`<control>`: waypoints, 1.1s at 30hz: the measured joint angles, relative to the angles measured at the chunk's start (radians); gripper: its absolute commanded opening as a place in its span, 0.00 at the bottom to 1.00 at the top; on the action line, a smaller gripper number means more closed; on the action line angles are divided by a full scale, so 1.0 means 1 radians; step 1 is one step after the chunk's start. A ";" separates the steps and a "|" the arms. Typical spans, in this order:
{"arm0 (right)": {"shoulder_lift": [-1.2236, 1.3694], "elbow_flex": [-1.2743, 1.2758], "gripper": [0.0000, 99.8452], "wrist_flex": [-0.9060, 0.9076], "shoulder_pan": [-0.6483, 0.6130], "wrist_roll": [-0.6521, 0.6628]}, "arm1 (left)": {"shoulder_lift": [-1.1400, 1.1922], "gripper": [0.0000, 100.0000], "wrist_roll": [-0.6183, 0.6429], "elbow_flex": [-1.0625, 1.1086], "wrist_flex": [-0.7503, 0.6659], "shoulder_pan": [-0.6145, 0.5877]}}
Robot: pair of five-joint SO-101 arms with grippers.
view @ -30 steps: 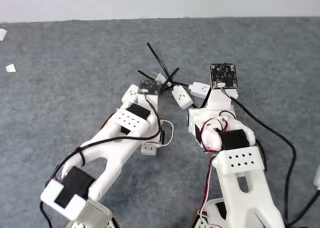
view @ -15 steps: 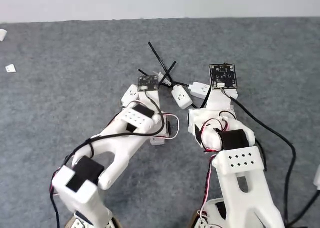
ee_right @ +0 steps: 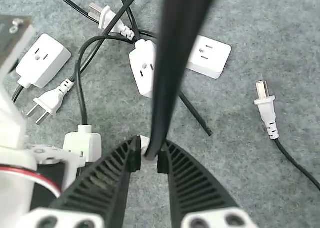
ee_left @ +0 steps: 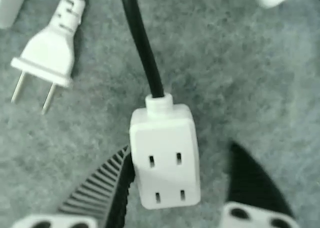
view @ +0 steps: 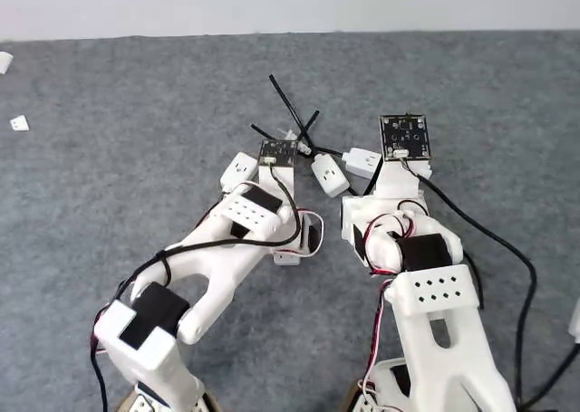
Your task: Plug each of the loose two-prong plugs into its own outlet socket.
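My left fingers spread wide, straddling a white outlet socket on the worktop; my right fingers pinch a black cord.

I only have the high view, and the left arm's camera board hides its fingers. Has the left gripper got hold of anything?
Observer: No. The left gripper is open, with one finger on each side of a white socket block whose slots face up.
Operator: Is there a loose plug near it?
Observer: Yes, a white two-prong plug lies just beside that block, not touching it and not plugged in.
Operator: And the right side?
Observer: The right gripper is shut on a black cord.
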 measured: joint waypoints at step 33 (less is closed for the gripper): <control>0.000 0.035 0.01 -0.155 -0.230 -0.037 | -1.008 0.01 -0.476 0.870 -0.264 -0.631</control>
